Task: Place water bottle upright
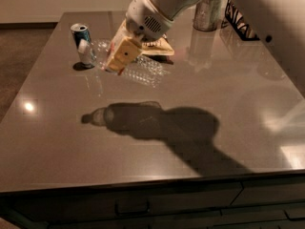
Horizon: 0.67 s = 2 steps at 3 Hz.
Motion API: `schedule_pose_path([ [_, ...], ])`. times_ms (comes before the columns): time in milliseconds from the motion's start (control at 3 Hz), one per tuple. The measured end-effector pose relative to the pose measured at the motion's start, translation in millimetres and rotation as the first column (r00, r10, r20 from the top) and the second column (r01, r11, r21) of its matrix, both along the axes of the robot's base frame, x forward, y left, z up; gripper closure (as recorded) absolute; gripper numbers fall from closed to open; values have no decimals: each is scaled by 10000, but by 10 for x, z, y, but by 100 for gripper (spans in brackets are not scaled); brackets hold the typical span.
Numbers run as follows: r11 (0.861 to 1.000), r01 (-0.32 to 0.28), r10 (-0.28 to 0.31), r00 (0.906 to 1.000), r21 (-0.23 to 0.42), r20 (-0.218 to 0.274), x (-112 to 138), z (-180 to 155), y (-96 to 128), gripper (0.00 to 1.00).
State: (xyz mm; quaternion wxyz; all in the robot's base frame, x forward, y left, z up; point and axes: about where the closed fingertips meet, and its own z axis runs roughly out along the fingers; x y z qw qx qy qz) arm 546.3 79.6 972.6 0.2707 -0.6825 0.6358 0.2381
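Observation:
The water bottle [145,70] is clear and ribbed, with its white cap [84,47] pointing left. It is tilted in the air, cap end higher, above the dark table [228,109]. My gripper [120,57], with tan fingers [125,51], is shut on the bottle near its neck end. The white arm comes in from the upper right. The shadow [143,120] of the bottle and arm falls well toward the table's front, apart from the bottle. The cap overlaps the blue and silver can [80,36] in the view.
The can stands at the table's far left. A flat tan object [159,47] lies just behind the gripper. A metal canister [208,14] and a black wire rack [242,23] stand at the far right. Drawers [124,206] run below the front edge.

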Motion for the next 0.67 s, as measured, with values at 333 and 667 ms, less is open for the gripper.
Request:
schedule_pose_path([
  [333, 9821, 493, -533, 9984, 1818, 168, 73, 266, -80, 100],
  [667, 9328, 1153, -1354, 9902, 3414, 356, 68, 436, -208, 100],
])
